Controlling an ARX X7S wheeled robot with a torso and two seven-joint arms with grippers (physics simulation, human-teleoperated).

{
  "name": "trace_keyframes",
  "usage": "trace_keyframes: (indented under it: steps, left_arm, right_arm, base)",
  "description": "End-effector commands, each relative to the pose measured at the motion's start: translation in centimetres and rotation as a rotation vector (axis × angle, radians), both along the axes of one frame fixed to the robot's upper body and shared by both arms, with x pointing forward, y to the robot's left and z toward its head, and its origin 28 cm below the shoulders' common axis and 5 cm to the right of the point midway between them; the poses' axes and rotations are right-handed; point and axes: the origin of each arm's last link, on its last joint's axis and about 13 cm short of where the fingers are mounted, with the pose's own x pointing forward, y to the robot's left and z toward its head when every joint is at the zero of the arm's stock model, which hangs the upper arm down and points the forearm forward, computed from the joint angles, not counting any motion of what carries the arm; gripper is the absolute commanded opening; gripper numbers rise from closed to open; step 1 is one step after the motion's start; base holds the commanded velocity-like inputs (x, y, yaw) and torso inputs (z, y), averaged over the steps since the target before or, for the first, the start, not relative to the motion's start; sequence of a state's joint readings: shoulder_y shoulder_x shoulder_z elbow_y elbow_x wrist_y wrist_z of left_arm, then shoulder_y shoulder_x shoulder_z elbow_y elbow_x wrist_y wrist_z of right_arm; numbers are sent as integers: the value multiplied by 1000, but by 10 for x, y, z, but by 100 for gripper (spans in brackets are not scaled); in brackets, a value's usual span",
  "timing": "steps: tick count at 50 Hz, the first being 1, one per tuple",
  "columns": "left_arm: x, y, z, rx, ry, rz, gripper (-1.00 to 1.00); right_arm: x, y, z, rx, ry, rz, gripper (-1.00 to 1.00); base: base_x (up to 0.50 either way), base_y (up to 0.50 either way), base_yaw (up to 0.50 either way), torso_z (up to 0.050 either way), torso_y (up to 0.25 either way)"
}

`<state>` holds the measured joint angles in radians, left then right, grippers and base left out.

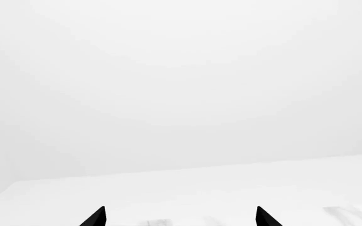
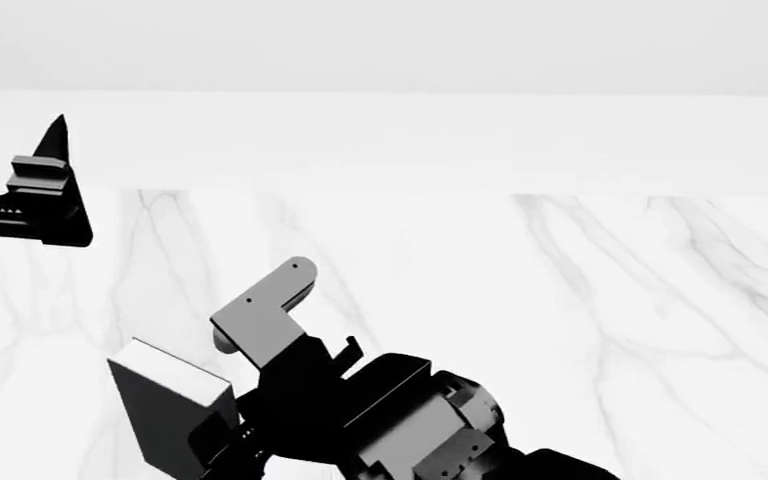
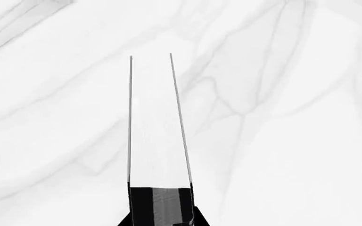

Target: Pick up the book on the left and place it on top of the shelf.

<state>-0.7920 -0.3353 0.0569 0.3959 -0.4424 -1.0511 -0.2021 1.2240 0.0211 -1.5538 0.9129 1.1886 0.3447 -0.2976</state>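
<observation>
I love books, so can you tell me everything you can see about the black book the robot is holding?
The book has dark, plain covers and a white block of pages. The right tool is shut on it and holds it up above the white marble table, so it touches nothing else. In the head view it tilts, showing a pale edge and a dark grey side. The right wrist view looks along its page edges: a long white strip between two thin dark cover lines, running away from the tool. Any title is hidden.

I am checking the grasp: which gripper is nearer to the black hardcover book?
Right: the right gripper holds the black hardcover book. The left gripper is apart, up left.
</observation>
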Motion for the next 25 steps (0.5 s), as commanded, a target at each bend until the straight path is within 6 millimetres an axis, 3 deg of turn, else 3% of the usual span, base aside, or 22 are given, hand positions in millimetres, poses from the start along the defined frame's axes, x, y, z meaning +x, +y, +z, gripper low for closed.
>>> trace_keyframes:
  steps: [1, 18, 25]
  left_arm:
    - [-2, 0, 1, 0, -4, 0, 100]
    - [-3, 1, 3, -3, -11, 1, 100]
    - [-3, 1, 4, -3, -14, 0, 100]
  right_arm:
    - [5, -2, 36, 64, -91, -5, -100]
    - [2, -20, 91, 97, -231, -53, -100]
    - [7, -36, 121, 47, -412, -145, -100]
  base:
    - [0, 0, 0, 0, 0]
    - [0, 0, 0, 0, 1]
    - [0, 0, 0, 0, 1]
